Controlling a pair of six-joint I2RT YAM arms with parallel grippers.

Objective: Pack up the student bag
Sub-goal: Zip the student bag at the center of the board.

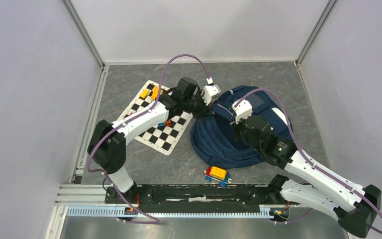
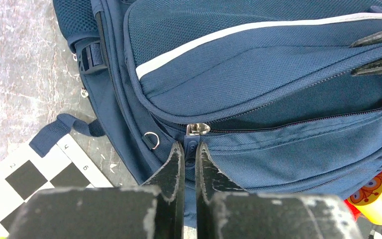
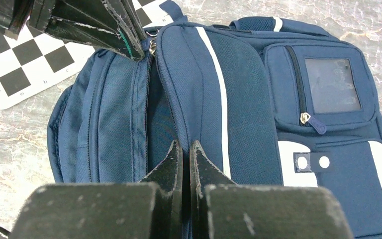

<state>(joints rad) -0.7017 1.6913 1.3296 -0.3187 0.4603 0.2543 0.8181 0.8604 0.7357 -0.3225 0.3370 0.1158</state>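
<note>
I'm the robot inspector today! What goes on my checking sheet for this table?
Surface: grey marbled table, small white flecks beside the bag.
Job's things: student bag lying flat, front pockets up.
Clutter: chessboard mat with small blocks on it; toy truck near the arm bases.
Grippers: left gripper shut on the zip pull; right gripper shut, pinching bag fabric.
Cables: purple cables loop over both arms, not caught on anything seen.
Surroundings: pale walls on three sides; metal rail along the near edge.
</note>
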